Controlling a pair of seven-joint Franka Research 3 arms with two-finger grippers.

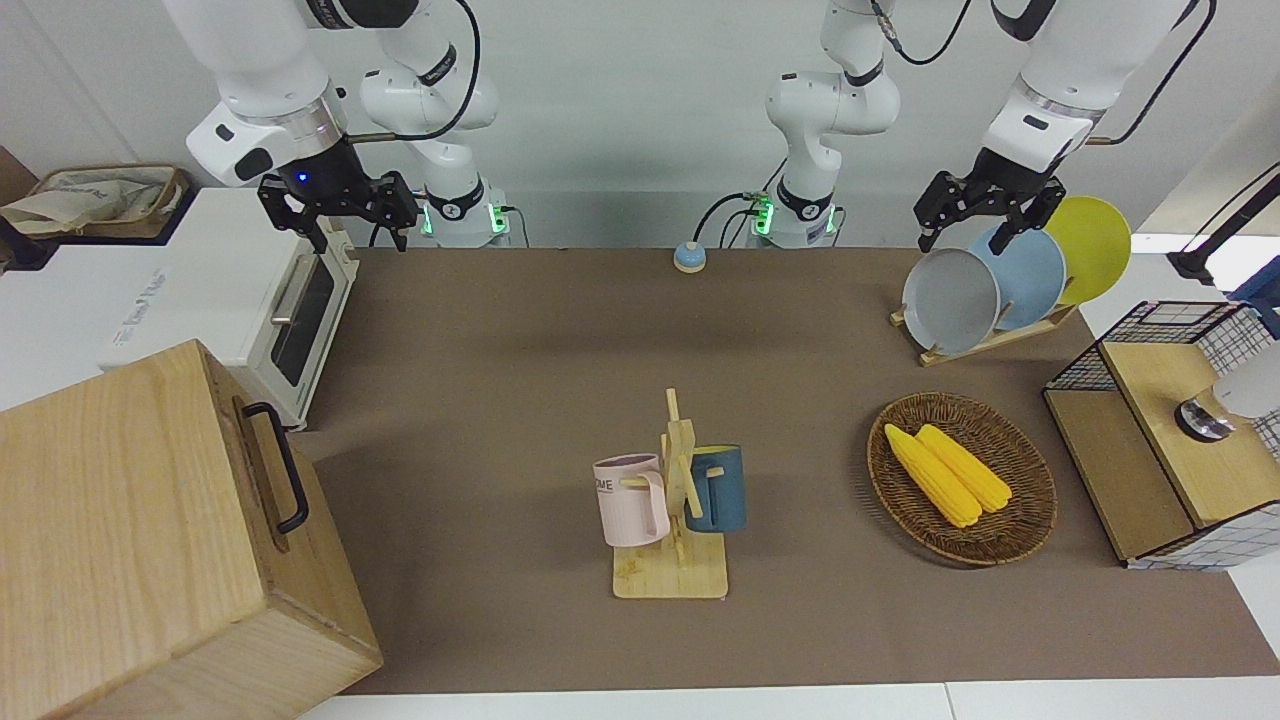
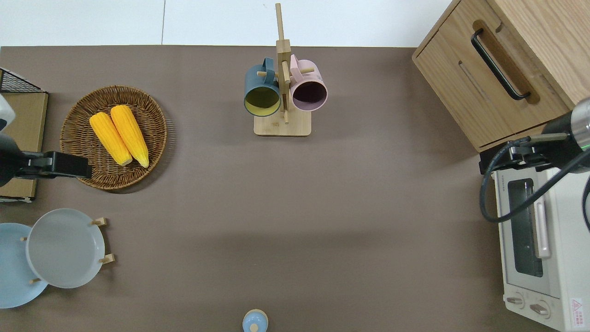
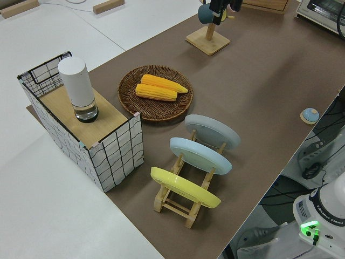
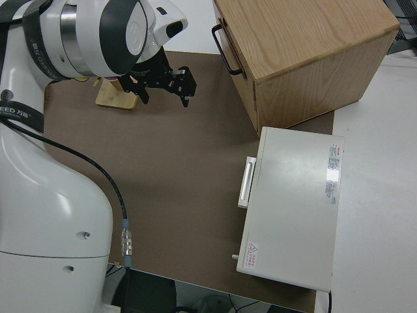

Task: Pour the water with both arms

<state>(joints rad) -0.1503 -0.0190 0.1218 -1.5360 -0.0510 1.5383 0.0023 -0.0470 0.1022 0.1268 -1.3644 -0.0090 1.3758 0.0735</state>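
Both pincers empty with fingers spread: right pincer (image 1: pixel 335 210) upper left of the front view, left pincer (image 1: pixel 985 215) upper right. Pink mug (image 1: pixel 630 500) and blue mug (image 1: pixel 717 487) hang on the rack (image 1: pixel 672 575), frame centre, handles pegged so either arm can likely lift one off.

This is a robotics lab dressed as a kitchen. Two white robot arms (image 1: pixel 830 100) stand bolted at one edge of a table (image 1: pixel 520 400) under a brown mat, against bare white walls. Around a mug stand (image 1: pixel 675 520) at mid-table sit kitchen props: a toaster oven (image 1: pixel 250 300), a plate rack (image 1: pixel 990 290), a basket of corn (image 1: pixel 960 478) and a wooden cabinet (image 1: pixel 150 540).
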